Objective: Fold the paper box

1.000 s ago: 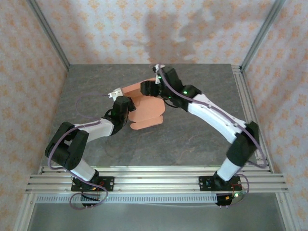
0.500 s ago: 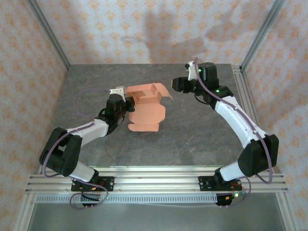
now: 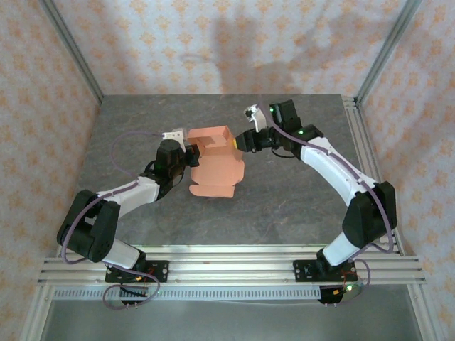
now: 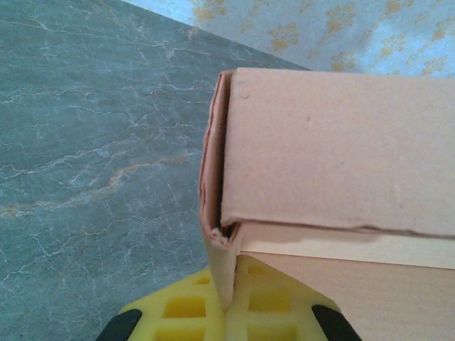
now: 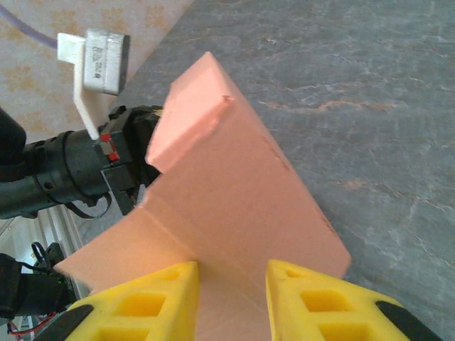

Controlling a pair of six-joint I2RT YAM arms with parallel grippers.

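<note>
Clamping of the left edge of the partly folded paper box (image 3: 217, 165), located at the middle of the table (image 3: 284, 206), is provided by the left end effector (image 3: 187, 153), while the right end effector (image 3: 246, 140) is positioned at the right edge with fingers spread apart.

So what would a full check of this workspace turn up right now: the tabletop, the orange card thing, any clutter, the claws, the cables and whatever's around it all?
Surface: grey stone-look table.
Job's things: one salmon paper box, partly folded, with its far end turned up into a box-like edge.
Clutter: nothing seen.
Grippers: the left gripper pinches the box's left edge. The right gripper is open at the box's right side, fingers apart over the card.
Cables: purple cables run along both arms.
Surroundings: patterned walls, aluminium frame posts, and rails holding the arm bases.
</note>
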